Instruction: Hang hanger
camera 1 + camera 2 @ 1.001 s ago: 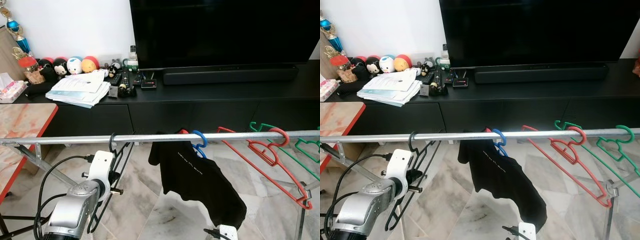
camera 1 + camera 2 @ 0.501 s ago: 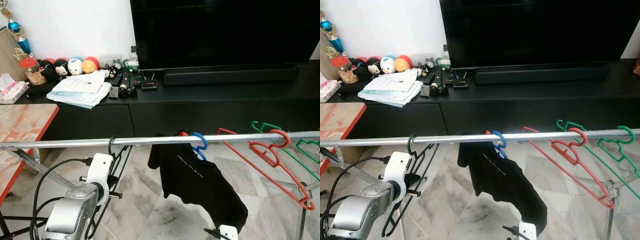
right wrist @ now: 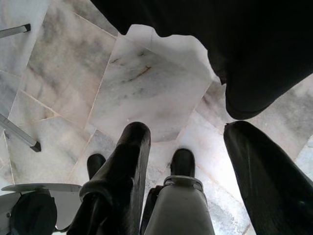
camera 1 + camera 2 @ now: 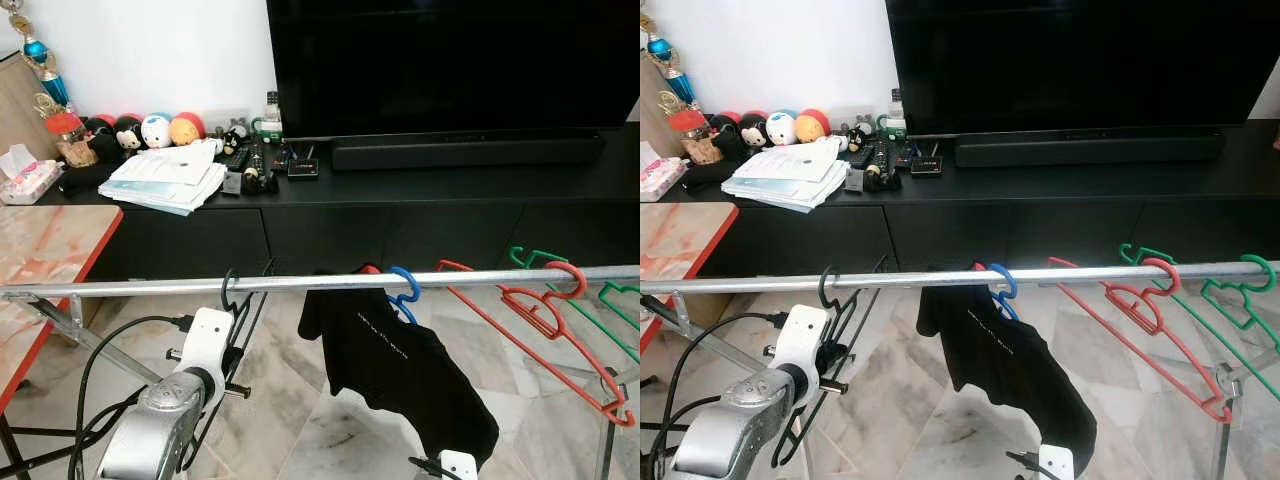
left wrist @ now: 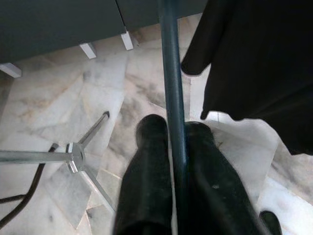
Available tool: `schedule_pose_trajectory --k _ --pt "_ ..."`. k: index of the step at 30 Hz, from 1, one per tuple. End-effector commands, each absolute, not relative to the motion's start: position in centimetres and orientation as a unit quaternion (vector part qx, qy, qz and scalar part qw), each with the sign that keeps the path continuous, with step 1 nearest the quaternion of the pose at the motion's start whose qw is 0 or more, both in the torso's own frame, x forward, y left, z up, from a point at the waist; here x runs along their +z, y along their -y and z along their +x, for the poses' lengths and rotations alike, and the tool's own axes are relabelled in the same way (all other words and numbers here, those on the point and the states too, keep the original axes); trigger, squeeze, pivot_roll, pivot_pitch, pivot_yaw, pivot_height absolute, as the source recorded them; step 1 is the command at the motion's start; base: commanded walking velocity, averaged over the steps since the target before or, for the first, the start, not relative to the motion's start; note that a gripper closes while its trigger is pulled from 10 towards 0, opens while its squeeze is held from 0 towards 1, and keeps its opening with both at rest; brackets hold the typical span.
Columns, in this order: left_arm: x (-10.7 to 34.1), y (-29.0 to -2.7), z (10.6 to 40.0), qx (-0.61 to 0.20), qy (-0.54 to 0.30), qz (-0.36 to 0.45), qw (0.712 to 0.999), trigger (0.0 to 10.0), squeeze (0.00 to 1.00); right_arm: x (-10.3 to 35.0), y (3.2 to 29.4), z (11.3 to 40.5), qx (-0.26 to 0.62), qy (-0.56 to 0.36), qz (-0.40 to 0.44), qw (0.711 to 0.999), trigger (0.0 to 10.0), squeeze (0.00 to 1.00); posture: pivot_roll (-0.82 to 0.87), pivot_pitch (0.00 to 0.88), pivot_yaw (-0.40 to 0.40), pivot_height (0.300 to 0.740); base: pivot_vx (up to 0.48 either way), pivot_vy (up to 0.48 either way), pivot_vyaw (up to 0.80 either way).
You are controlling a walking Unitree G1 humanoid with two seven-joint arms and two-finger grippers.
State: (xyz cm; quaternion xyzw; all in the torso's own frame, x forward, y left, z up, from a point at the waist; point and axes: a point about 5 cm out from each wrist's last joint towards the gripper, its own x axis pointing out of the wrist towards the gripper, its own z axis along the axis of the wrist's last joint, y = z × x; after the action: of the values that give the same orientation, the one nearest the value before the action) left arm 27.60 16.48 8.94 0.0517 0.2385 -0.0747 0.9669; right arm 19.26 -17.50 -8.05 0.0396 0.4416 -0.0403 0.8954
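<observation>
The black hanger (image 4: 232, 330) hangs by its hook on the rail (image 4: 150, 288), left of the shirt (image 4: 400, 365). The left hand (image 5: 177, 147) clamps its thin bar, just below; body hangs downward.

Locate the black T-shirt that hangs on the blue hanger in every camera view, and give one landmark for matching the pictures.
Left eye view: black T-shirt at lower centre, under the rail.
Right eye view: lower centre, slightly further left.
Left wrist view: upper right, beyond the left gripper, which is shut on the black hanger.
Right wrist view: along the top.
Shared landmark: the marble floor beneath the shirt.
</observation>
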Motion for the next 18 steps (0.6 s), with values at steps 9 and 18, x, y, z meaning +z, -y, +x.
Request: schedule_pose_trajectory --k 9,18 --pt "7.8 -17.1 27.1 -0.065 -0.250 0.050 0.965 10.0 1.00 -8.2 17.3 18.9 -0.039 -0.446 0.043 0.893 10.0 0.00 0.05 0.077 0.090 0.740 0.000 0.000 0.00" --pt "9.2 -17.0 27.2 -0.062 -0.205 0.038 0.976 10.0 1.00 -8.2 17.3 18.9 -0.039 -0.446 0.045 0.893 10.0 0.00 0.05 0.075 0.092 0.740 0.000 0.000 0.00"
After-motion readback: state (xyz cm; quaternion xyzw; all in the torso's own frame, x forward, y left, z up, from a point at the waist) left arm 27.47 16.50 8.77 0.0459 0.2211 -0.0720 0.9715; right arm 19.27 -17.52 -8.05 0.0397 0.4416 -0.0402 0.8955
